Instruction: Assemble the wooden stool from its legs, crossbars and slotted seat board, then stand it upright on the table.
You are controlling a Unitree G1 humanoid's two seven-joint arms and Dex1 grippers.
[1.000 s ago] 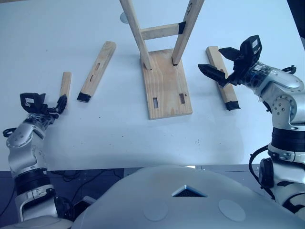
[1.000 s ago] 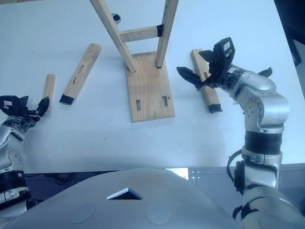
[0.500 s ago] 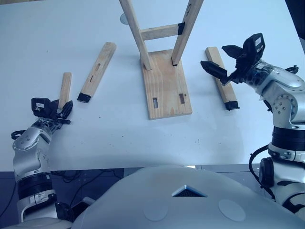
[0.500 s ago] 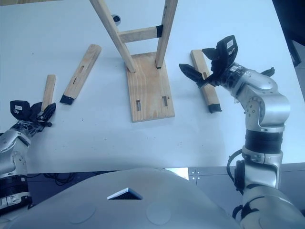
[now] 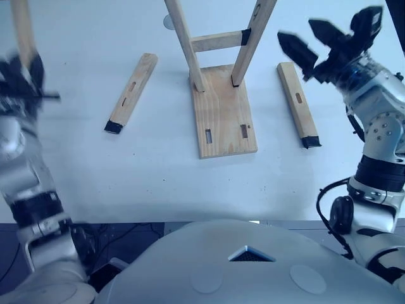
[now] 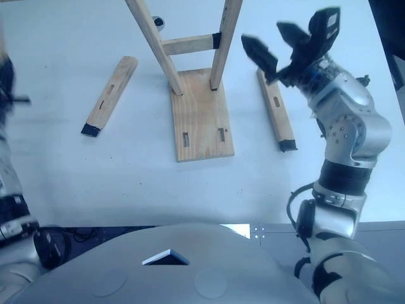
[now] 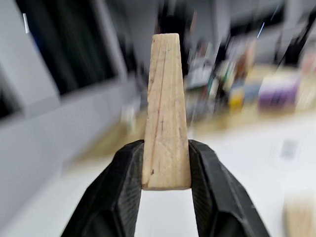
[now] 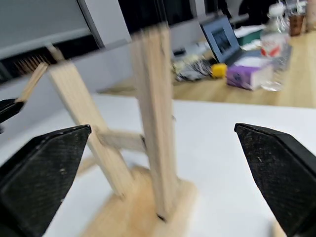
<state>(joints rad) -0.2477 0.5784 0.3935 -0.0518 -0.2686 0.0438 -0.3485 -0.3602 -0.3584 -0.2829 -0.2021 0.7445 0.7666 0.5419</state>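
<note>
Arms are silver-grey with rounded, glossy shells. Right arm (image 5: 380, 120) has wide black bands between segments and a black cable (image 5: 319, 199) looping out beside the lower segment. Left arm (image 5: 25, 183) is the same silver with a black band, but blurred. Right claw (image 5: 296, 29) and left claw (image 7: 166, 143) are matte black, each with two tapered fingers (image 7: 123, 197) with fine ribbed texture.

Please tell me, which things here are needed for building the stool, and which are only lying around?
Belongs to the job: seat board; fitted leg frame standing in it; left loose leg; right loose leg; short crossbar in the left gripper.
Only lying about: small round object on the table; laptop, bottle and purple box in the background.
</note>
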